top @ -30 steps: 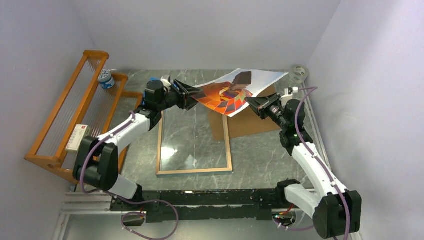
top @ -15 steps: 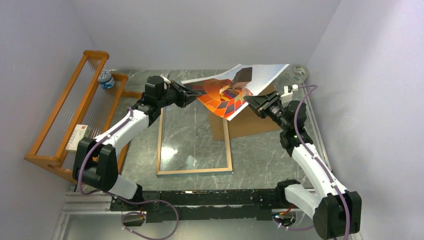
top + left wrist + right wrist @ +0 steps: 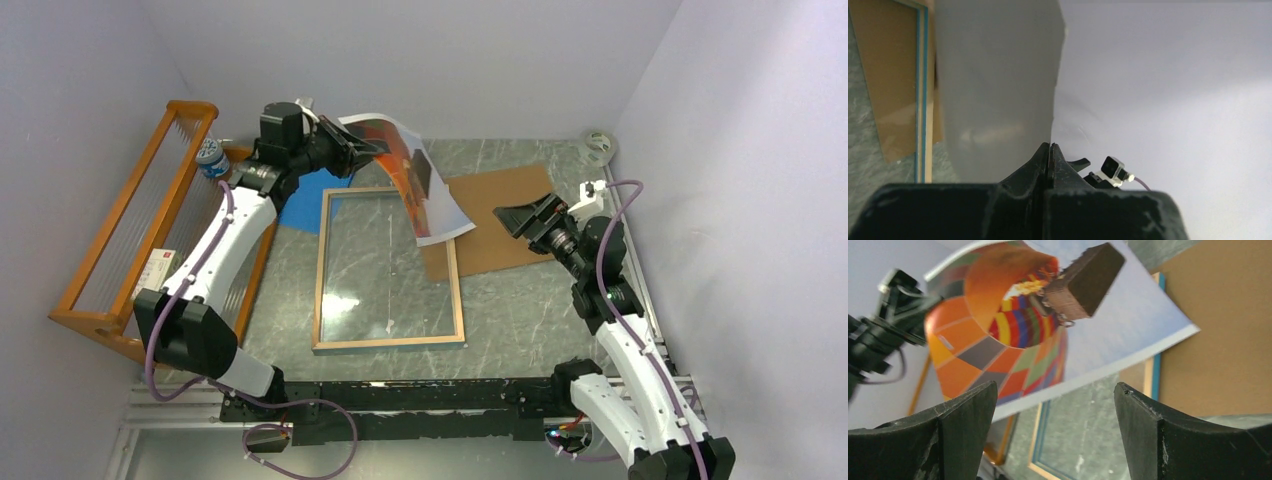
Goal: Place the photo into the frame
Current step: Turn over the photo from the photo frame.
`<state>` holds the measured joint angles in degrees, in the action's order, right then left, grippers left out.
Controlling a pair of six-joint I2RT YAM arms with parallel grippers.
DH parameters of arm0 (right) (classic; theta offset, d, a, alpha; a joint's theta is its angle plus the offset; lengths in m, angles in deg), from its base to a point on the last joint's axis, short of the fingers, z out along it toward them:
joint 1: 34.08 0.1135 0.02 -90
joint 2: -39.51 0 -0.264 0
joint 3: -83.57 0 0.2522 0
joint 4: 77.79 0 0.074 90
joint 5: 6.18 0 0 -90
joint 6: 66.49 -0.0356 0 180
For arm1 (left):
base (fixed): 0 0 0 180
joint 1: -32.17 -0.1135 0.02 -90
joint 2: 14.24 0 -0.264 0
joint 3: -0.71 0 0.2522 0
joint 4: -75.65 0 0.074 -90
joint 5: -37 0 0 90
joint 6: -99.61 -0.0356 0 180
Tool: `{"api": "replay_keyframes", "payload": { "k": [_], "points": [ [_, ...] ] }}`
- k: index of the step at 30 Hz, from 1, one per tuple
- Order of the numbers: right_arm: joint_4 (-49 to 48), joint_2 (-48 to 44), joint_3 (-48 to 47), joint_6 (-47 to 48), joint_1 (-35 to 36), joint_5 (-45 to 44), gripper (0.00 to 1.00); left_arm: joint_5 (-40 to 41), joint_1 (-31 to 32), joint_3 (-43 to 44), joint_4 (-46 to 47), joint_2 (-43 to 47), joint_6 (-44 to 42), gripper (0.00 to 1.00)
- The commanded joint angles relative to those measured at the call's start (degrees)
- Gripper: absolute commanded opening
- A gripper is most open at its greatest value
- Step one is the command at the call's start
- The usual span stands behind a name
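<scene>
The photo point(image 3: 415, 185) hangs curled in the air at upper centre, clenched at one edge by the left tool point(image 3: 366, 151), the right tool point(image 3: 510, 222) stands released and empty, and the frame point(image 3: 388, 342) lies flat mid-picture, unfilled: insertion is not yet done.

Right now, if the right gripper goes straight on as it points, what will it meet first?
The right gripper would probably meet the photo held by the left gripper, though depth is unclear.
</scene>
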<state>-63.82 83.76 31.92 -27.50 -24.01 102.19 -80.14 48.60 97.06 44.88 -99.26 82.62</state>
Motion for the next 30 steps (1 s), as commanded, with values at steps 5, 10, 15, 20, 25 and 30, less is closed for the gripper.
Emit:
{"api": "replay_keyframes", "payload": {
  "k": [5,10,15,20,25,30],
  "points": [
    [6.15,1.31,-9.13,24.99,5.32,-3.41,0.9,-1.6,-2.8,13.84,-11.94,-1.88,-2.63,0.02],
    [4.65,4.54,-11.65,33.49,16.17,-10.36,0.89,-1.0,-3.33,18.28,-15.64,-1.85,0.07,0.02],
    [-5.85,6.03,-8.37,39.46,27.95,-17.93,0.89,-0.87,-3.4,18.23,-13.58,0.02,6.26,0.03],
    [-18.89,6.81,-3.7,44.13,31.6,-19.64,0.89,2.43,-3.4,22.74,-19.67,1.0,9.06,0.03],
    [-26.1,8.7,-2.39,52.75,35.79,-19.92,0.9,4.3,-3.41,24.15,-21.38,1.93,10.44,0.03],
    [-28.29,12.05,-3.85,56.68,39.21,-22.28,0.9,2.71,-3.41,22.86,-19.07,2.21,12.18,0.03]
  ]
}}
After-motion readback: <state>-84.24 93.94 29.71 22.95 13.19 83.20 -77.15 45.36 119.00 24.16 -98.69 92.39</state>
